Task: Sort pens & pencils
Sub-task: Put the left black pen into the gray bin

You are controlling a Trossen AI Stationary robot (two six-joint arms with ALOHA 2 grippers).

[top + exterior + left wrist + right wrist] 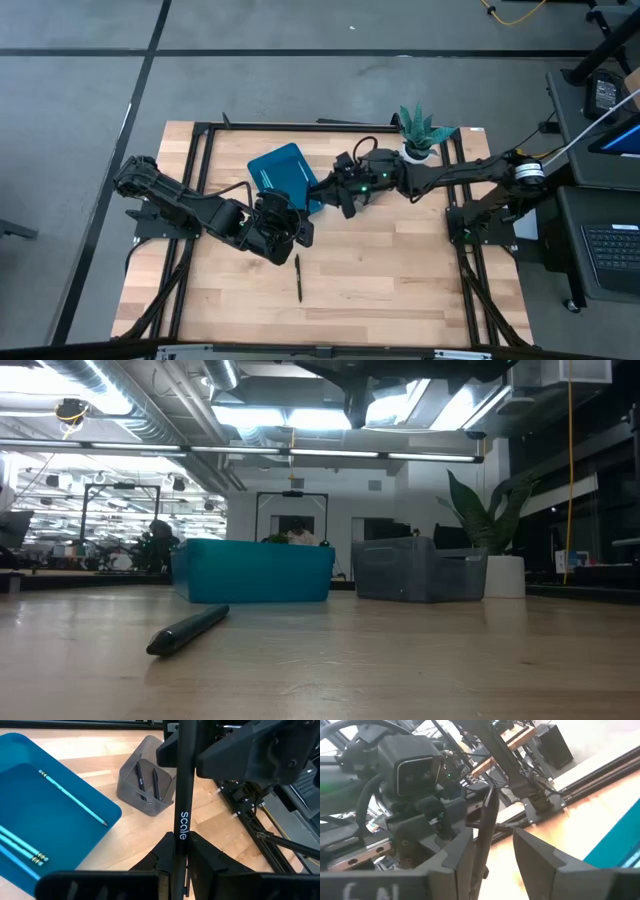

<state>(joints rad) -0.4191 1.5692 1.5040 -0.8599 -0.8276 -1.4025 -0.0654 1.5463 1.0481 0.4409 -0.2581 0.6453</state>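
Pen [188, 630], black, lies alone on the bare wood in the front half of the table [400, 280]; in the high view it [298, 277] rests just in front of the left gripper [292, 232]. That gripper [181, 851] has its fingers pinched narrowly on a second black pen [182, 795], held upright between them, with white lettering on its barrel. Just beyond, the right gripper [345, 200] hovers near the middle of the table, its own view showing the fingers [540, 857] partly open and the upright pen [487, 822] beside one of them; whether it touches cannot be told. Farther back sits a teal tray [95, 810] holding four light blue pencils [72, 797], one lying apart from the other three. Beside it is a grey bin [145, 785] with two black pens [147, 782] leaning inside. A potted plant [424, 132] stands at the far edge.
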